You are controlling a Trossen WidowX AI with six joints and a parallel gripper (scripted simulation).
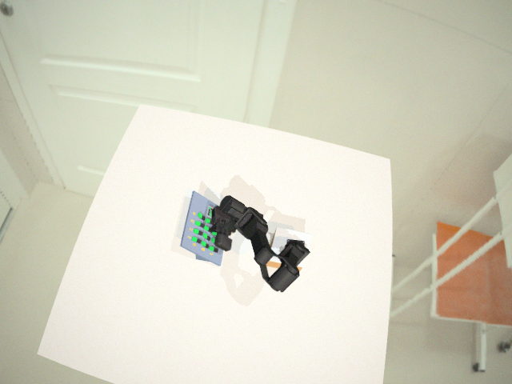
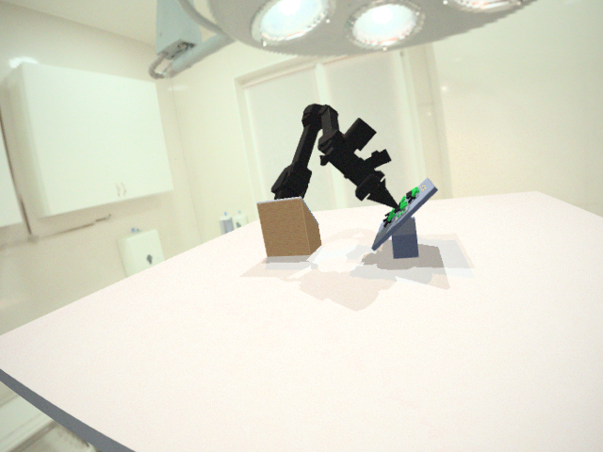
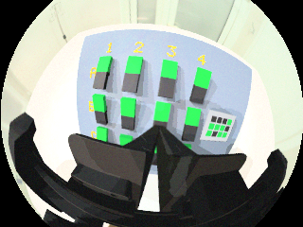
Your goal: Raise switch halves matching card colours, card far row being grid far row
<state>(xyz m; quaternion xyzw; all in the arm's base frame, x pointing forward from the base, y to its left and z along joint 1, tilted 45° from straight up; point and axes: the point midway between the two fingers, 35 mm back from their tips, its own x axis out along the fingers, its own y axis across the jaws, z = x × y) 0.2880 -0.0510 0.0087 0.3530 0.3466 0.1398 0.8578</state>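
The tilted blue panel [image 1: 199,201] [image 2: 381,240] [image 3: 156,42] carries rows of green and dark grey rocker switches. The small card [image 1: 210,212] [image 3: 219,127] shows, far row: dark, dark, dark, green; middle: green, green, green, dark; near: green, dark, green, green. My gripper [image 2: 398,207] [image 3: 157,130] is shut and empty. Its tip is at the dark near half of switch B3 [image 3: 162,112], touching or just above it. Switch A4 [image 3: 201,86] and switch B4 [image 3: 191,124] show both halves. Row C is largely hidden behind the fingers. I cannot tell surely which halves are raised.
The panel stands on a blue block [image 2: 405,244] on the white table [image 1: 165,322] [image 2: 292,360]. A brown box [image 2: 285,228] stands by the arm's base. A surgical lamp [image 2: 335,29] hangs overhead.
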